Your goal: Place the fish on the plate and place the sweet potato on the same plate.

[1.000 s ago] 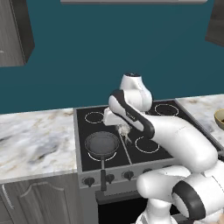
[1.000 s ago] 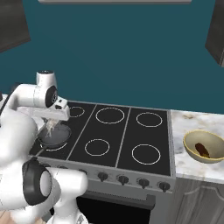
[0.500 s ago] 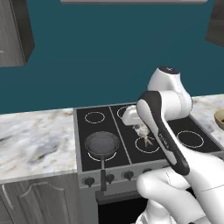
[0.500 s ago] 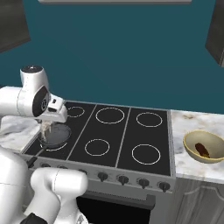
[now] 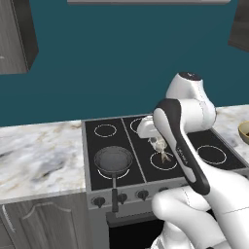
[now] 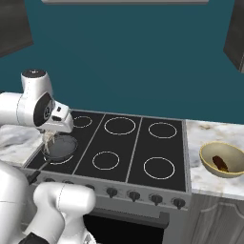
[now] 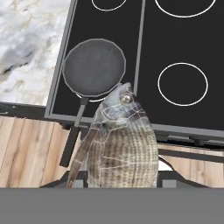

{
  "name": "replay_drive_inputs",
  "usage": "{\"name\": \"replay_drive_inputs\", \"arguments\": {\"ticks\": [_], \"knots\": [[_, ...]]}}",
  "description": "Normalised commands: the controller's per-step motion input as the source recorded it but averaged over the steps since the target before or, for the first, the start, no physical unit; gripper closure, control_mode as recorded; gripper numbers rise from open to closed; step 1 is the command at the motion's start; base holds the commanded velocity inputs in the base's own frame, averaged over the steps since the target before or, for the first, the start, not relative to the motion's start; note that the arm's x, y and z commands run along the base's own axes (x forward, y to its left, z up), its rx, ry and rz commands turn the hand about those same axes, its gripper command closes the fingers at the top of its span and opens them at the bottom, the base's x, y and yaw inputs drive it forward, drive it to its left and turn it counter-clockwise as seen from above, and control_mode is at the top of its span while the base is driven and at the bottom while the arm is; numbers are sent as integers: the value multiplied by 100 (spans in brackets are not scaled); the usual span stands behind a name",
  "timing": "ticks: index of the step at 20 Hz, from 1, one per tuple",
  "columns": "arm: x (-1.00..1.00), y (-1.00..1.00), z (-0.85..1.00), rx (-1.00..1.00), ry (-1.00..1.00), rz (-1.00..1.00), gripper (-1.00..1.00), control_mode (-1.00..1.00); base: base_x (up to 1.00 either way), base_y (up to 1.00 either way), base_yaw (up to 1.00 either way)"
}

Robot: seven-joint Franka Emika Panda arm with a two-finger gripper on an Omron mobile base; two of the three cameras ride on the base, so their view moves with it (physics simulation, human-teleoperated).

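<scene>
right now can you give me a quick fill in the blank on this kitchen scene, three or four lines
1. The claw is shut on the ____, holding it up above the stove.
2. The dark frying pan on the stove's front burner holds ____.
3. The sweet potato lies inside the tan ____ on the counter beside the stove.
4. In the hand view, the fish's head points toward the ____.

Missing words: fish; nothing; bowl; frying pan

One of each item, six rings on the stove.
One pale grey-beige scaly fish, one dark round frying pan, one deep tan-yellow bowl, one reddish-brown oblong sweet potato, six white burner rings.
</scene>
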Motion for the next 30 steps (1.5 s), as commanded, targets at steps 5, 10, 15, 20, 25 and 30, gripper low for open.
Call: {"name": "replay_drive_inputs", "arguments": {"ticks": [5, 10, 15, 20, 25, 30], "knots": [[0, 0, 0, 0, 0, 0, 100, -100, 0, 0, 0], [0, 0, 0, 0, 0, 0, 100, 100, -5, -25, 0], [0, 0, 0, 0, 0, 0, 100, 100, -1, -93, 0], [0, 0, 0, 0, 0, 0, 100, 100, 0, -100, 0], [0, 0, 0, 0, 0, 0, 100, 100, 0, -100, 0], [0, 0, 0, 0, 0, 0, 100, 100, 0, -95, 0]]}}
